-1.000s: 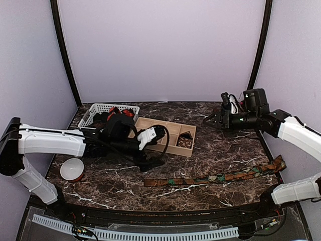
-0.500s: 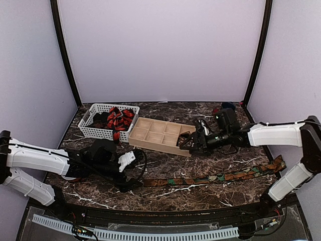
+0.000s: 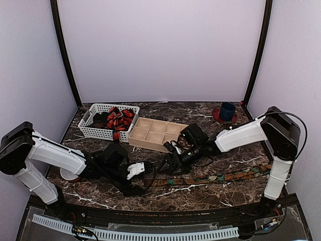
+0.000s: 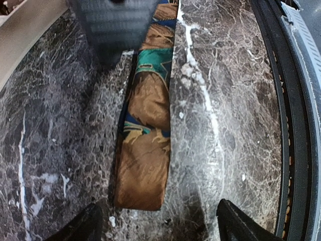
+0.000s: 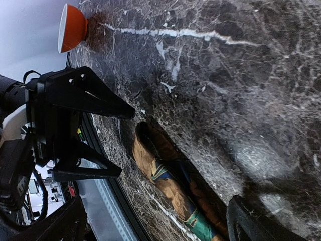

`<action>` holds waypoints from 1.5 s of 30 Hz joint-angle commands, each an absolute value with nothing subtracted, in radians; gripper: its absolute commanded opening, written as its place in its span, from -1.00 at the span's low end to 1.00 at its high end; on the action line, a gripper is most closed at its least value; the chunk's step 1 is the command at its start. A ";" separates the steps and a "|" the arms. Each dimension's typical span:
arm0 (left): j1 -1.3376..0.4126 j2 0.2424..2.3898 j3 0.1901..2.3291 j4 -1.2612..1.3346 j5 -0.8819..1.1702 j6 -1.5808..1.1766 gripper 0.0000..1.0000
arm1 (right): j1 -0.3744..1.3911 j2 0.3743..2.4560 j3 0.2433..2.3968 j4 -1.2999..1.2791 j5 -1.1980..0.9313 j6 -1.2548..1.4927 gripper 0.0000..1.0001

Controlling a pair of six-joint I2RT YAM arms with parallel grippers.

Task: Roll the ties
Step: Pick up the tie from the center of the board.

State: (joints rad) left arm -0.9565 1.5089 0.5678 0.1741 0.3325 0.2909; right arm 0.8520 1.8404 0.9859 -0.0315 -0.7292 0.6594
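Brown-orange tie (image 3: 215, 177): flat on the marble surface (image 3: 225, 198), near its front edge.
White basket (image 3: 93, 131): red-and-black and dark ties (image 3: 118, 119) heaped inside.
Wooden tray (image 3: 150, 135): divided, just beside the basket.
Left fingers (image 4: 85, 226): spread, straddling the tie's end.
Right fingers (image 5: 251, 223): spread, over the tie.

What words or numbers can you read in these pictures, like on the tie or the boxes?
None: no words, numbers, brands or signs can be read in any view.
The brown-orange tie shows only green and blue patches, no letters.
The white basket, the wooden tray and the blue cup show no label.
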 commanded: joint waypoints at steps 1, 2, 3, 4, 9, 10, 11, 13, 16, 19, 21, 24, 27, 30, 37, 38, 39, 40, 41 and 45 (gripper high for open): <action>-0.953 1.526 0.550 0.275 0.377 0.328 0.60 | 0.899 1.879 1.048 -0.052 -0.739 0.660 0.95; -0.951 1.528 0.543 0.288 0.383 0.326 0.59 | 0.903 1.882 1.060 -0.072 -0.739 0.660 0.95; -0.949 1.528 0.538 0.294 0.386 0.329 0.56 | 0.904 1.881 1.075 -0.097 -0.739 0.660 0.95; -0.947 1.529 0.532 0.301 0.386 0.331 0.53 | 0.905 1.871 1.077 -0.114 -0.739 0.660 0.95; -0.936 1.525 0.506 0.336 0.404 0.335 0.46 | 0.905 1.795 1.059 -0.128 -0.739 0.660 0.95; -0.934 1.525 0.505 0.337 0.405 0.336 0.46 | 0.906 1.786 1.052 -0.118 -0.739 0.660 0.95; -0.933 1.523 0.503 0.340 0.404 0.336 0.45 | 0.905 1.778 1.045 -0.109 -0.739 0.660 0.95; -0.930 1.517 0.498 0.345 0.403 0.334 0.45 | 0.903 1.759 1.035 -0.090 -0.739 0.660 0.95; -0.927 1.507 0.496 0.347 0.401 0.328 0.45 | 0.885 1.719 1.029 -0.077 -0.739 0.660 0.95; -0.927 1.506 0.486 0.354 0.404 0.326 0.45 | 0.853 1.694 1.011 -0.049 -0.739 0.660 0.95; -0.927 1.509 0.479 0.359 0.403 0.333 0.45 | 0.845 1.690 1.012 -0.054 -0.739 0.660 0.95; -0.927 1.507 0.474 0.367 0.398 0.340 0.45 | 0.848 1.701 1.023 -0.061 -0.802 0.660 0.52; -0.925 1.506 0.477 0.370 0.396 0.342 0.45 | 0.852 1.691 1.019 -0.043 -0.831 0.807 0.12; -0.925 1.512 0.482 0.374 0.397 0.338 0.45 | 0.851 1.687 1.024 -0.046 -0.828 0.811 0.22; -0.925 1.526 0.478 0.389 0.393 0.348 0.43 | 0.865 1.726 1.031 -0.057 -0.833 0.810 -0.08; -0.925 1.526 0.477 0.391 0.391 0.351 0.43 | 0.872 1.734 1.033 -0.058 -0.833 0.809 -0.18; -0.925 1.525 0.476 0.393 0.390 0.354 0.42 | 0.878 1.744 1.035 -0.058 -0.833 0.810 -0.32; -0.925 1.524 0.475 0.397 0.388 0.355 0.41 | 0.885 1.754 1.035 -0.057 -0.836 0.811 -0.42; -0.925 1.523 0.474 0.400 0.387 0.357 0.41 | 0.889 1.764 1.037 -0.055 -0.835 0.813 -0.51; -0.925 1.532 0.475 0.407 0.386 0.363 0.40 | 0.896 1.800 1.042 -0.055 -0.826 0.811 -0.59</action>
